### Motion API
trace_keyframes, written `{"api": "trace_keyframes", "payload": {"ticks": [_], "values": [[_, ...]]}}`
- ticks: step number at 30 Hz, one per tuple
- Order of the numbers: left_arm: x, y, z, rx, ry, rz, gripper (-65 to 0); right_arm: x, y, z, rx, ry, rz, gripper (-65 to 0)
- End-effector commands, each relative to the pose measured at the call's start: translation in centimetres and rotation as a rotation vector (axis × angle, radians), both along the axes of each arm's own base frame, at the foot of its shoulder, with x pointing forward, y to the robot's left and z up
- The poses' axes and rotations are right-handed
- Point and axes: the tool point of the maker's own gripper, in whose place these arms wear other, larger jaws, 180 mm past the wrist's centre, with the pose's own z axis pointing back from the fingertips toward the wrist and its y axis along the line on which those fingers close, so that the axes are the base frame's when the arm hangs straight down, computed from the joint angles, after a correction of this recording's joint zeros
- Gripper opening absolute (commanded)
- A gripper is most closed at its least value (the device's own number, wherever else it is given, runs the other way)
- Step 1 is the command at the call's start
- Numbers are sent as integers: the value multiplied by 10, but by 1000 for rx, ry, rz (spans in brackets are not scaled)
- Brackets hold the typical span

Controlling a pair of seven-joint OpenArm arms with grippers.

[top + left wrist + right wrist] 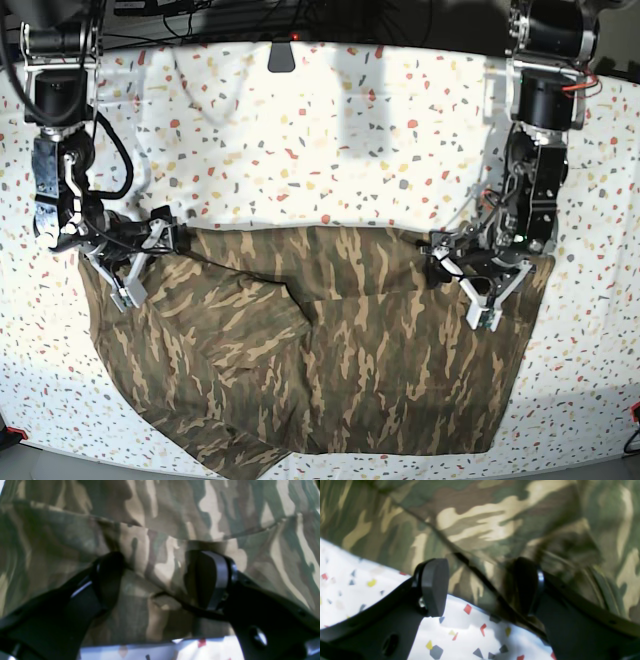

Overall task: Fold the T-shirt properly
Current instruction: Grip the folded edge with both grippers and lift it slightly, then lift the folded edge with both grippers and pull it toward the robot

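Observation:
The camouflage T-shirt [330, 370] lies spread and creased over the near half of the table, with a diagonal fold across its middle. My left gripper [462, 283] sits on the shirt's upper right edge. In the left wrist view this gripper [161, 577] is open, and a raised fold of the T-shirt [162, 510] lies between its black fingers [212, 577]. My right gripper [140, 262] is at the shirt's upper left corner. Seen from its wrist, the right gripper [481, 587] is open, straddling the hem of the T-shirt [482, 517], with one pad [435, 587] over bare table.
The white speckled table [330, 140] stretches bare behind the shirt. A small black object [285, 55] and cables sit at the back edge. Both arm bases [545, 90] stand at the back corners. The shirt's lower hem reaches close to the table's front edge.

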Motion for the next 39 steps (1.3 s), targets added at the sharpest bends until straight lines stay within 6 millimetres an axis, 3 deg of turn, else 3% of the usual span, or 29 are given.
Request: {"api": "trace_keyframes", "payload": {"ticks": [1, 4, 10, 18, 22, 27, 36, 39], "values": [[23, -3, 28, -17, -83, -5, -204, 21, -4, 26, 2, -81, 1, -234], [29, -3, 35, -15, -97, -6, -204, 25, -5, 31, -1, -92, 1, -234], [15, -3, 16, -25, -75, -1, -204, 18, -6, 12, -42, -60, 3, -234], [-27, -12, -21, -44, 5, -55, -204, -14, 6, -21, -17, 22, 9, -234], [-40, -11, -23, -43, 6, -60, -204, -33, 2, -33, -32, 55, 15, -234], [-48, -13, -15, -41, -16, -73, -204, -48, -1, -39, -43, 71, 23, -234], [-79, -13, -39, -43, 62, -73, -204, -69, -11, -39, -46, 94, 12, -234], [-81, -14, -39, -58, 49, -68, -204, -77, -16, -33, -49, 67, -2, -234]]}}
